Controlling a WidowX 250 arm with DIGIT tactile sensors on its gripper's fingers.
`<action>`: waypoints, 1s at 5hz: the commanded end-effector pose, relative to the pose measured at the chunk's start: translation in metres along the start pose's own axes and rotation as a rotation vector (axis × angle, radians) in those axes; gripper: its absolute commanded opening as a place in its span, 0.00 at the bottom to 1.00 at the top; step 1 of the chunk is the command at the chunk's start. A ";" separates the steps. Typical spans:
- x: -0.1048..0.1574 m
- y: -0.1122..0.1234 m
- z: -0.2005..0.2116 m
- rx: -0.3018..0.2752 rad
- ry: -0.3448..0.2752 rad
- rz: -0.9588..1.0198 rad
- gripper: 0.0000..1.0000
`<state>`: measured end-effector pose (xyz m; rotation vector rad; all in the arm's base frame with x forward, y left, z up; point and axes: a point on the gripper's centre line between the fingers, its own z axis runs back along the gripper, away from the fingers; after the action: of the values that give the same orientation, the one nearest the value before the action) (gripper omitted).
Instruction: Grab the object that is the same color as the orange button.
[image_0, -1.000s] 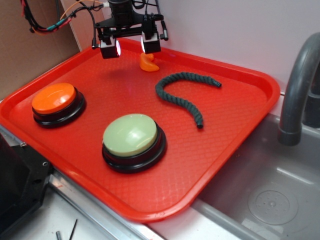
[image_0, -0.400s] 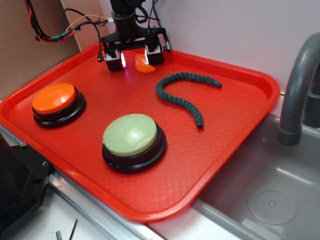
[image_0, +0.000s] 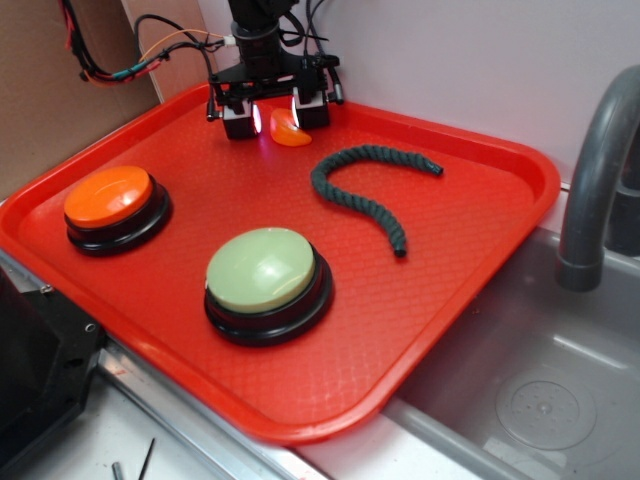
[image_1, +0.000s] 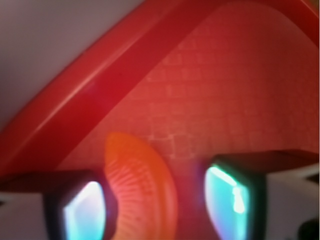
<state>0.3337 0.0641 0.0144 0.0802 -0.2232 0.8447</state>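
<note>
The gripper (image_0: 276, 115) has come down at the top of the frame, its spread fingers (image_0: 238, 118) now sitting around the little orange piece (image_0: 289, 129), ready to squeeze.

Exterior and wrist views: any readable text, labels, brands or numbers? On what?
None readable in either view.
Orange button: plain top, no print.
Pale green button: plain top.
Red tray: only an embossed grid pattern.
Orange crescent piece: fine ridges, no lettering; blurred up close.
</note>
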 end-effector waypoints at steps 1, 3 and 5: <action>0.009 0.008 0.017 -0.043 0.007 -0.017 0.00; 0.010 0.021 0.062 -0.123 0.121 -0.297 0.00; -0.015 0.031 0.148 -0.168 0.138 -0.676 0.00</action>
<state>0.2701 0.0391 0.1388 -0.0712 -0.0595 0.1635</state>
